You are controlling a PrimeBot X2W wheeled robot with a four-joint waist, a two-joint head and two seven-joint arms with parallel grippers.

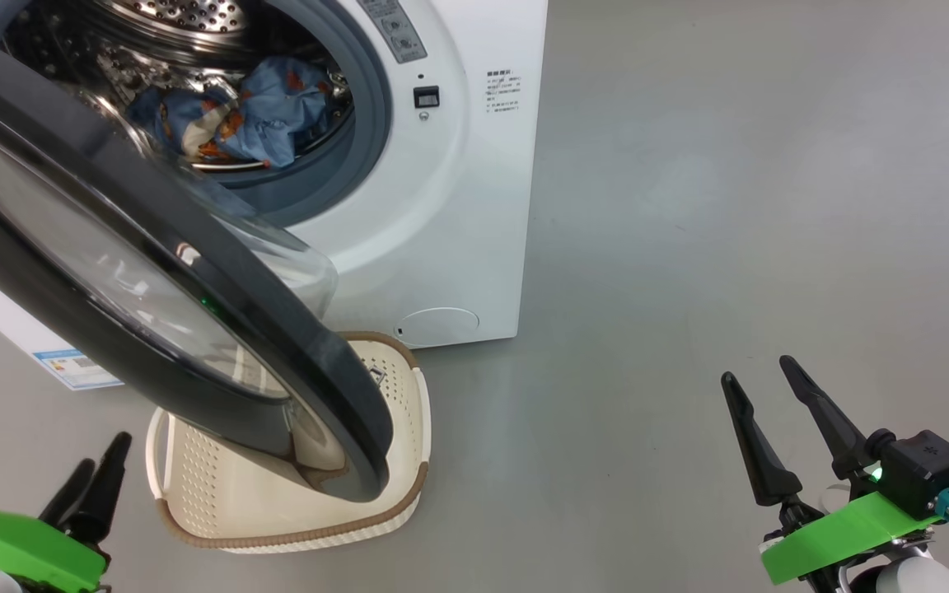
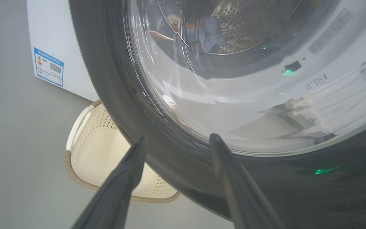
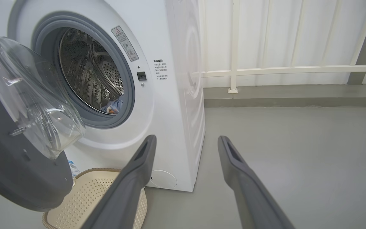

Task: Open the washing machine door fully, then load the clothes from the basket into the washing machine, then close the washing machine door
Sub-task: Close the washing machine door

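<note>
Two tools, both wide and empty: my left tool near the rim of the washing machine door, my right tool off right over the floor. All visible clothes lie inside the washing machine, its door hanging half-swung above the basket. Risk: my push slides off the glossy rim, or fabric catches at the seal.

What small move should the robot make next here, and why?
Probably push the washing machine door shut with the open left gripper. The clothes already lie in the drum, the visible part of the basket looks empty, and the door stands open.
</note>
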